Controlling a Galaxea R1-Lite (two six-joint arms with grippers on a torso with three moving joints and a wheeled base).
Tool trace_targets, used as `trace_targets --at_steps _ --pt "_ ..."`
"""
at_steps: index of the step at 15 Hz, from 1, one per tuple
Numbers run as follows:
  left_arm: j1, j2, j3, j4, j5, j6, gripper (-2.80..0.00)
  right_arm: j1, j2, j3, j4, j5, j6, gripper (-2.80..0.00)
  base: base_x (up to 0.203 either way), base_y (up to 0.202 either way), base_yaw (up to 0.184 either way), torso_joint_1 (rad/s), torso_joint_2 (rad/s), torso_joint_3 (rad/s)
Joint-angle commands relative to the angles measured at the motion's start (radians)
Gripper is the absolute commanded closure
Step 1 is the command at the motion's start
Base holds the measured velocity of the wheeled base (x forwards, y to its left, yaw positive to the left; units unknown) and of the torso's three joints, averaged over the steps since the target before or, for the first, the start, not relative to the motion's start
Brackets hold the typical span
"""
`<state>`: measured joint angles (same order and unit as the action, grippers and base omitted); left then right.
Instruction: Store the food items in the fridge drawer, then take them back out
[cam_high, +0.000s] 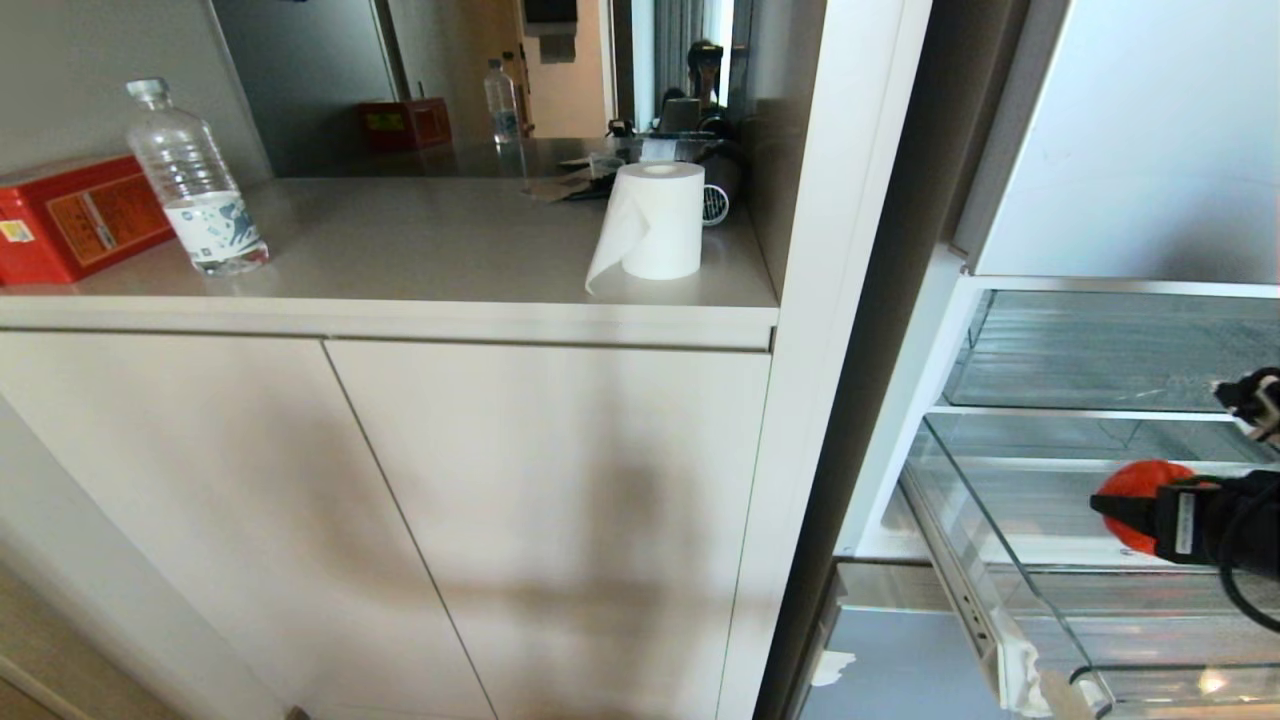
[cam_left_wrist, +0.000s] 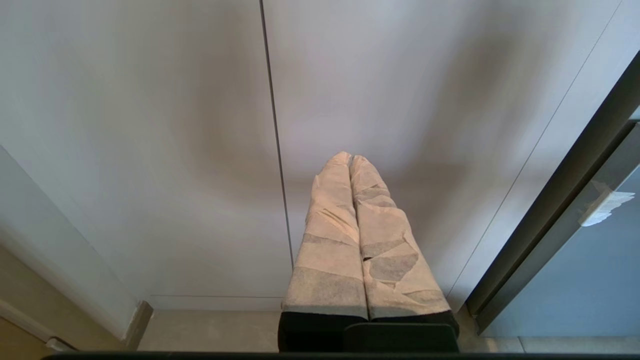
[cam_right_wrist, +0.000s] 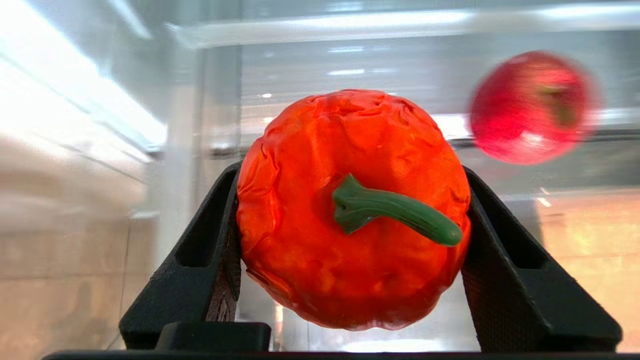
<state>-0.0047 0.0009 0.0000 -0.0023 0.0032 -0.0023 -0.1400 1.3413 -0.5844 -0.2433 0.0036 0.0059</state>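
Two fruits are seen. One orange-red fruit (cam_right_wrist: 350, 210), wrinkled and bearing a single green stem (cam_right_wrist: 395, 210), is clamped between the two black fingers (cam_right_wrist: 195, 265) of the right pincer (cam_high: 1150, 515); each finger is pressed against one side of it. In the head view this fruit is held above the fridge drawer (cam_high: 985, 540), inside the outline of its clear walls, and whether the floor of the drawer is touched cannot be told. One red apple (cam_right_wrist: 530, 107) is seen only in the right wrist view, blurred, farther into the fridge than the held fruit; what it rests on cannot be told.

One clear drawer is pulled out of the open fridge, with white tape (cam_high: 1020, 675) at its front corner. One glass shelf (cam_high: 1100, 350) lies above the drawer.

The left pincer (cam_left_wrist: 350, 160) is clenched with nothing between its two tape-wrapped fingers (cam_left_wrist: 330, 235), which are pressed together along their length; it is pointed at the white cabinet doors (cam_left_wrist: 150, 150) to the left of the drawer.

On the table (cam_high: 420, 250) over those doors, one roll of white paper (cam_high: 655, 222), one clear water bottle (cam_high: 195, 180) and one red box (cam_high: 70, 215) are stood, all left of the drawer and higher.
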Motion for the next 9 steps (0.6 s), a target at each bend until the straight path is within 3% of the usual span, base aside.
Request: trace_targets --at_steps 1,5,9 --pt "0.0 0.001 0.0 -0.001 0.0 0.0 0.0 0.0 -0.254 0.015 0.071 0.002 -0.001 0.0 0.0 0.0 0.0 0.0 0.0 0.0" --pt "0.0 0.001 0.0 0.0 0.0 0.0 0.0 0.001 -0.636 0.039 0.264 0.004 -0.024 0.0 0.0 0.0 0.0 0.0 0.0 0.0" --pt "0.0 0.001 0.0 0.0 0.0 -0.001 0.0 0.002 -0.934 0.081 0.368 0.011 -0.04 0.0 0.0 0.0 0.0 0.0 0.0 0.0"
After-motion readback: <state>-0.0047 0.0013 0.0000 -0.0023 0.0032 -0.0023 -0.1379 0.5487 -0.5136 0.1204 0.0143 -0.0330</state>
